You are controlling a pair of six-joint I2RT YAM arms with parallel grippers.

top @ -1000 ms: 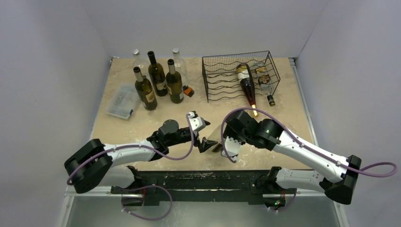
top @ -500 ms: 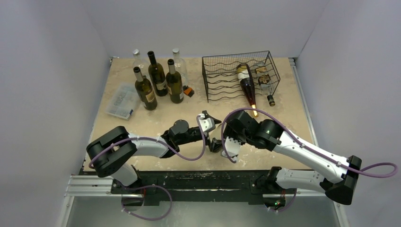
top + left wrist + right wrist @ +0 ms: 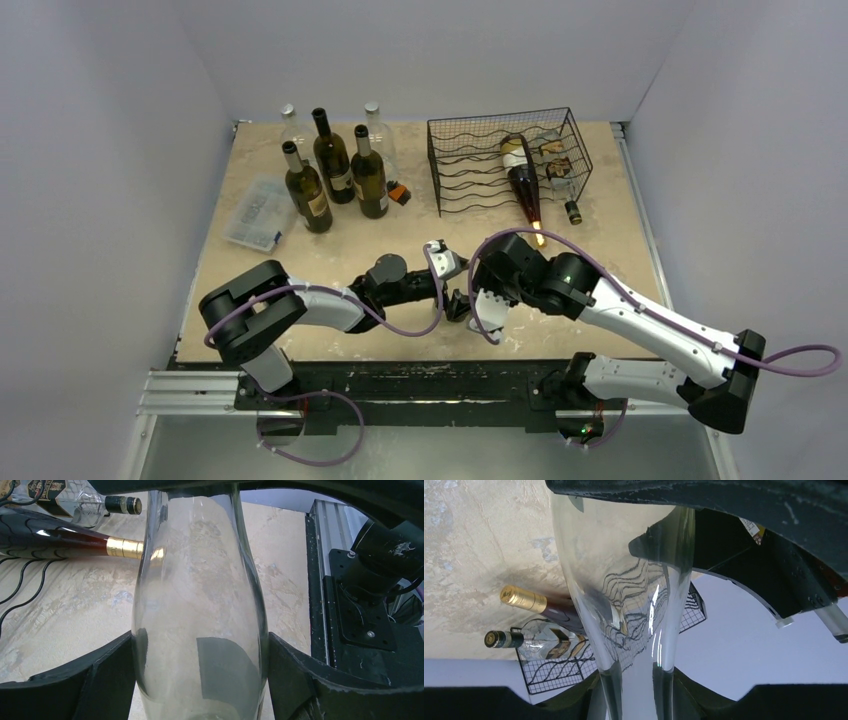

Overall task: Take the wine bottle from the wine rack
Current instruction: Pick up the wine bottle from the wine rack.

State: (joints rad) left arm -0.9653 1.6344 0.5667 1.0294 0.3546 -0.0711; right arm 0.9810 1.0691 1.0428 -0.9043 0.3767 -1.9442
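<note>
**A:** Where's the clear wine bottle (image 3: 200, 605)?

**B:** Off the wine rack (image 3: 470, 150). It's at the near middle of the table (image 3: 300, 260), between the two arms and well apart from the rack.

**A:** Who has it?

**B:** Both. In the right wrist view the right gripper (image 3: 636, 695) is on the neck, with its fingers (image 3: 724, 700) tight against the glass on either side. The left gripper (image 3: 200, 675) is on the wide body.

**A:** Is the left actually gripping?

**B:** In the left wrist view its fingers (image 3: 107, 680) sit flush against both sides of the glass, with no gap showing.

**A:** And from the top view?

**B:** Both wrists meet nose to nose near the front edge. The glass is too transparent to make out from up there.

**A:** What's in the rack?

**B:** It's at the back right. A dark bottle (image 3: 522, 180) lies in it, with its gold-foil neck poking out the front toward the arms. Just beside it, on the right, is a clear bottle with a dark cap (image 3: 560, 185), also lying down with its cap out front.

**A:** Anything else on the table?

**B:** A cluster of upright bottles (image 3: 330, 165) at the back left, some dark and some clear. A small clear plastic box (image 3: 255, 213) sits near the left edge, just in front of them.
</note>
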